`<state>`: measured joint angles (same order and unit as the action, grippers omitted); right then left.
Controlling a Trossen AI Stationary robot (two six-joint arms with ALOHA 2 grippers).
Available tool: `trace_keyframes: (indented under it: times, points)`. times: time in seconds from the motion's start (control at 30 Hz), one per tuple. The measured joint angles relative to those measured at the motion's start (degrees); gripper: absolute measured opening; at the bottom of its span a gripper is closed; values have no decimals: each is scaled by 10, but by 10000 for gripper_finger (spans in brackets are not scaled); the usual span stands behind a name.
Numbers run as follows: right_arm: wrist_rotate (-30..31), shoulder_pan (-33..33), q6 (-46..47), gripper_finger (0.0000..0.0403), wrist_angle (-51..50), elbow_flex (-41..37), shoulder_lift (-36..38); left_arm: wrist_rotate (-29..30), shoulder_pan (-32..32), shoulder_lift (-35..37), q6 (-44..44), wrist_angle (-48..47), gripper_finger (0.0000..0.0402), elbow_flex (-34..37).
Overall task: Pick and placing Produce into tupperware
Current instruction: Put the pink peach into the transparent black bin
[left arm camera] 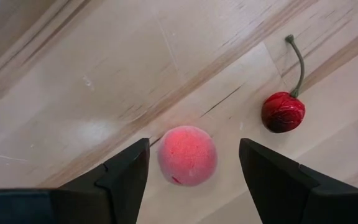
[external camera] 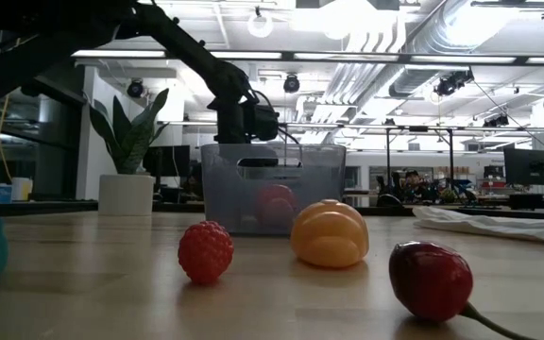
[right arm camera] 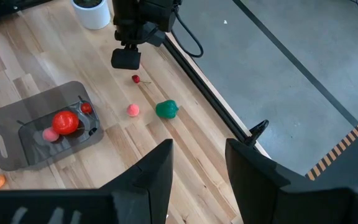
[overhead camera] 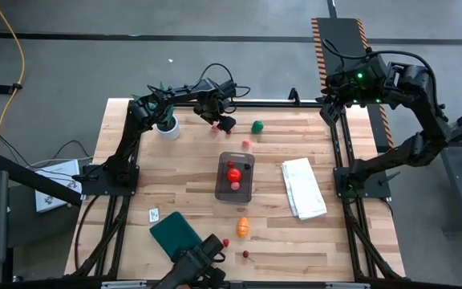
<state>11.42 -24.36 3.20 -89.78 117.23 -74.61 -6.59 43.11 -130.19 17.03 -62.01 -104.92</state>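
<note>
While our left gripper [left arm camera: 193, 168] hangs spread around a pink berry [left arm camera: 187, 155], we must next close, then carry it to the tupperware [overhead camera: 235, 177].

We see an open lab or workshop hall, exposed ceiling ducts [external camera: 414, 38], strip lights [external camera: 253, 59], distant workbenches [external camera: 423, 194], concrete floor [overhead camera: 215, 48].

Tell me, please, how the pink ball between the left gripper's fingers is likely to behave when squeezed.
The pink ball is round, so it will probably roll if one finger arrives first. Its matte, fuzzy-looking skin should grip rather than slip. The cherry beside it looks clear of the open left gripper.
</note>
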Motion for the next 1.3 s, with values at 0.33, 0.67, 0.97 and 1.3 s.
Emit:
trace_keyframes:
  times: [0.33,0.67,0.97,1.3]
  points:
    - [0,0,0,140,0,0,0,2,0,0,4,-1,229,0]
    - [0,0,0,140,0,0,0,-1,0,0,4,-3,192,0]
    - [0,0,0,140,0,0,0,-2,0,0,8,-13,189,0]
    - [0,0,0,140,0,0,0,-3,0,0,9,-13,188,0]
